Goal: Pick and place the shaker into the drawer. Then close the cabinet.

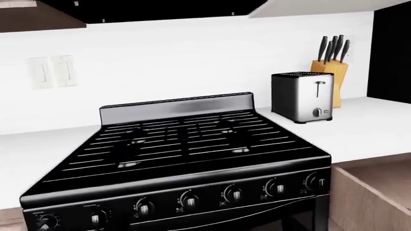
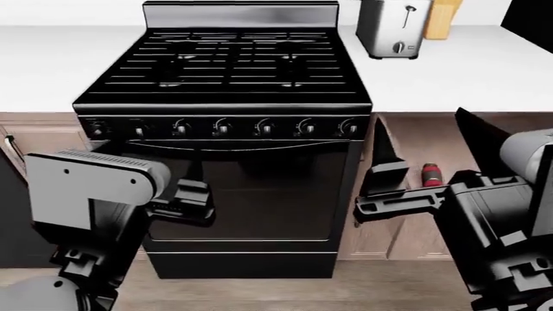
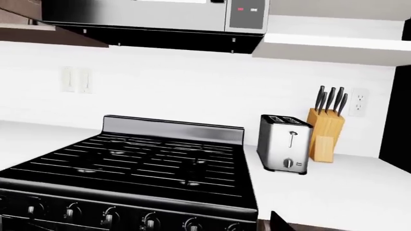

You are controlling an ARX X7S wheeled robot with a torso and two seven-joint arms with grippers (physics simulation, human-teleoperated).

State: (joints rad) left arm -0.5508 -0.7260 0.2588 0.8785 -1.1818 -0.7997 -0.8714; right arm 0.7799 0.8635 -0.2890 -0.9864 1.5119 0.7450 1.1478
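The shaker [image 2: 430,173], a small red bottle with a grey cap, lies on its side inside the open wooden drawer [image 2: 428,139] right of the stove. A corner of the drawer [image 1: 376,192] also shows in the left wrist view. My right gripper [image 2: 380,184] hangs just left of the shaker, over the drawer's left side, apart from it and holding nothing; its fingers look spread. One dark fingertip [image 3: 279,222] shows in the right wrist view. My left gripper [image 2: 194,191] hovers in front of the oven door, empty, with its jaws hidden from view.
A black gas stove [image 2: 233,65] fills the middle. A steel toaster [image 2: 393,26] and a knife block [image 2: 443,16] stand on the white counter [image 2: 467,65] above the drawer. A cabinet door handle [image 2: 10,150] sits at the far left.
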